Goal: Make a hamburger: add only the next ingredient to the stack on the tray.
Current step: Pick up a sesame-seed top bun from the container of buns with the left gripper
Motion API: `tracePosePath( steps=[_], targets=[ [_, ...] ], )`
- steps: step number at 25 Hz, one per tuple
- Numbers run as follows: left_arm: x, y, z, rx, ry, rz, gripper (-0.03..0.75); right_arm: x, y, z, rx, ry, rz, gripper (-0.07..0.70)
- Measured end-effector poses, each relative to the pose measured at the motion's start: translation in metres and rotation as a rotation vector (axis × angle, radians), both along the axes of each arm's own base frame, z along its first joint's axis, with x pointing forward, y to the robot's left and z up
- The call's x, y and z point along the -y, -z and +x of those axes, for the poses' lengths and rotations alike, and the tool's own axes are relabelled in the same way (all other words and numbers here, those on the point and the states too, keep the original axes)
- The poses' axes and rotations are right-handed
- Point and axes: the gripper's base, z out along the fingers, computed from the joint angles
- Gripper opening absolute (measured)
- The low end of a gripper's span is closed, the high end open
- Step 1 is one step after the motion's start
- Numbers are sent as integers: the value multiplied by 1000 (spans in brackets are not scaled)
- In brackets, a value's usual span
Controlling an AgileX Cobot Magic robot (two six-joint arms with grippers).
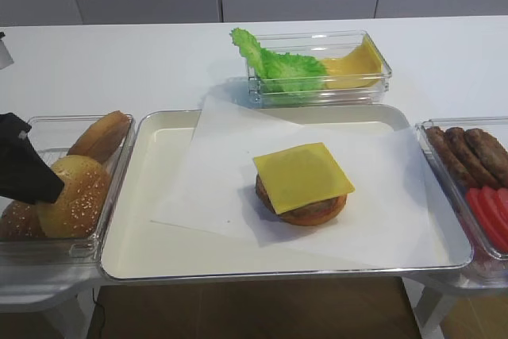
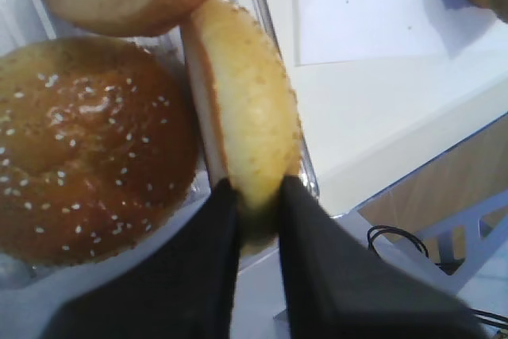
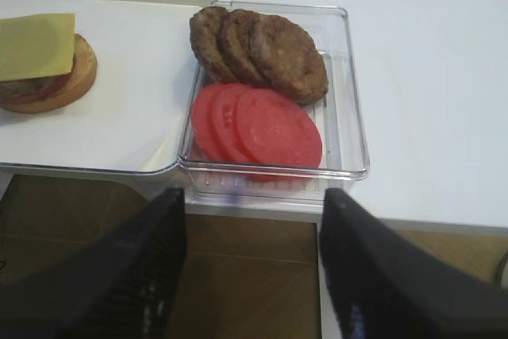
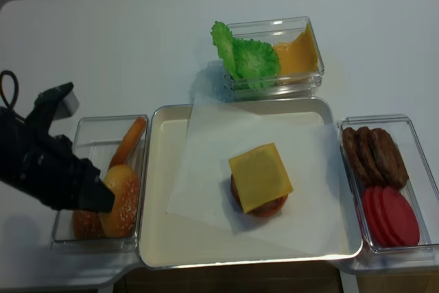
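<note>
Golden-brown seeded bun top (image 2: 246, 109): stands on edge in the clear bun container (image 1: 48, 129) left of the tray, tilted, its domed side facing the tray.
Left gripper (image 2: 258, 200): black jaws pinched on the lower rim of that seeded bun top, one finger on each face; the bun is not lifted clear of the container.
Other buns: a second seeded dome (image 2: 87, 148) lies flat just beside the gripped one; a smooth bun half (image 1: 100, 136) leans at the far end of the same container.
Tray (image 1: 151, 252): cream-white with a metal rim, in the middle of the white worktop (image 1: 119, 61), lined with a white paper sheet (image 1: 230, 164).
Stack (image 1: 302, 184): bun base, dark patty and square yellow cheese slice on the paper, right of the tray's centre; nothing lies on the cheese.
Right gripper (image 3: 252, 220): jaws wide apart, holding nothing, hanging just in front of the right-hand container.
Right-hand container (image 3: 349, 77): three brown patties (image 3: 262, 49) overlapping at the far end, red tomato slices (image 3: 258, 125) at the near end.
Far container (image 1: 381, 65): green lettuce leaf (image 1: 274, 65) on the left, yellow cheese slices (image 1: 353, 65) on the right.
</note>
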Motion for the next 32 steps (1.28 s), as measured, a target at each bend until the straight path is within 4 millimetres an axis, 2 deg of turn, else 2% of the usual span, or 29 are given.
tracePosePath(
  steps=[17, 32],
  targets=[
    [2, -7, -3, 15, 1, -23, 78, 0, 0, 0, 0, 2, 3, 426],
    [6, -54, 11, 171, 4, -71, 74, 0, 0, 0, 0, 2, 3, 426]
  ],
)
